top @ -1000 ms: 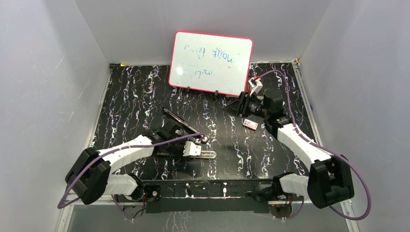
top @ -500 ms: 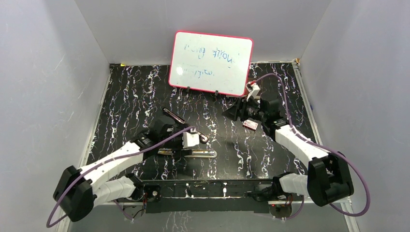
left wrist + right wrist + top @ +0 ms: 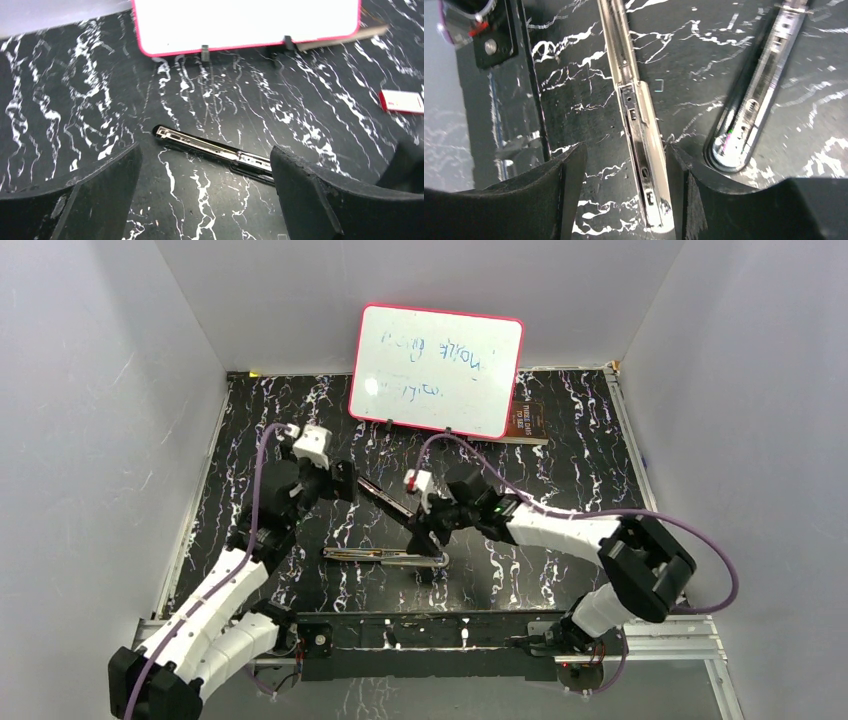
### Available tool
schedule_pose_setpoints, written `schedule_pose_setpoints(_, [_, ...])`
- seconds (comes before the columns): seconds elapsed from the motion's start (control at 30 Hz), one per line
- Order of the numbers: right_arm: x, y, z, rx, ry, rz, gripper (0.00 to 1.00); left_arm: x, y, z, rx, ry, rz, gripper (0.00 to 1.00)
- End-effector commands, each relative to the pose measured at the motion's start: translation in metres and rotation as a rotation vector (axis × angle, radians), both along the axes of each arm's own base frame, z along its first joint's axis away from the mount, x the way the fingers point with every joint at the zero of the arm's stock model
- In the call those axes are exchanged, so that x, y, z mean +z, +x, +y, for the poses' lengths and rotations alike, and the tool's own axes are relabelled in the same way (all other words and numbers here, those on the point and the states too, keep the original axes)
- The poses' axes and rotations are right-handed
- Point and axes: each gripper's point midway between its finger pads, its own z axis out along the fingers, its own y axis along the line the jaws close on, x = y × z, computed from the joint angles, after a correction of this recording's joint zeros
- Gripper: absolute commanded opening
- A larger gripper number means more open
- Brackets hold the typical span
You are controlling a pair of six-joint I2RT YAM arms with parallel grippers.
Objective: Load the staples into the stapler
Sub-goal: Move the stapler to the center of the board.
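Note:
The stapler lies opened out mid-table, a second, black stapler behind it angled up to the back left. In the right wrist view its shiny rail runs between my open right gripper's fingers, close against the right finger; the other stapler lies to the right. My right gripper hangs over the front stapler's right end. My left gripper is open and empty, back left of the black stapler, which the left wrist view shows beyond the gripper. The staples are out of view.
A pink-framed whiteboard stands at the back with a brown flat thing behind its right corner. A small white box with a red label lies right of the stapler. White walls close in three sides; the metal base rail runs along the front.
My left gripper opened, let go of the stapler and drew back to the rear left. My right arm swung from the back right, by the box, to the front stapler's right end.

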Motion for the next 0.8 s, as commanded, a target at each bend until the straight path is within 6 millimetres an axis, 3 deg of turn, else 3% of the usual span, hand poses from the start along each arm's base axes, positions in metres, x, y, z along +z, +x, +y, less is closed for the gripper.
schedule_pose_setpoints(0.0, [-0.003, -0.005, 0.024, 0.146, -0.045, -0.162, 0.67, 0.013, 0.016, 0.026, 0.209, -0.132, 0.079, 0.98])
schedule_pose_setpoints(0.27, [-0.025, -0.006, 0.042, 0.216, -0.108, -0.201, 0.67, 0.004, 0.021, 0.043, 0.29, -0.099, 0.105, 0.98])
schedule_pose_setpoints(0.57, [-0.054, -0.002, 0.043, 0.205, -0.212, -0.224, 0.63, 0.004, 0.02, 0.056, 0.34, -0.095, 0.089, 0.98])
schedule_pose_setpoints(0.67, [-0.059, -0.001, 0.043, 0.201, -0.231, -0.23, 0.57, 0.003, 0.021, 0.057, 0.346, -0.092, 0.092, 0.98])
schedule_pose_setpoints(0.77, [-0.059, -0.001, 0.044, 0.189, -0.231, -0.236, 0.44, 0.004, 0.021, 0.059, 0.357, -0.094, 0.09, 0.98])
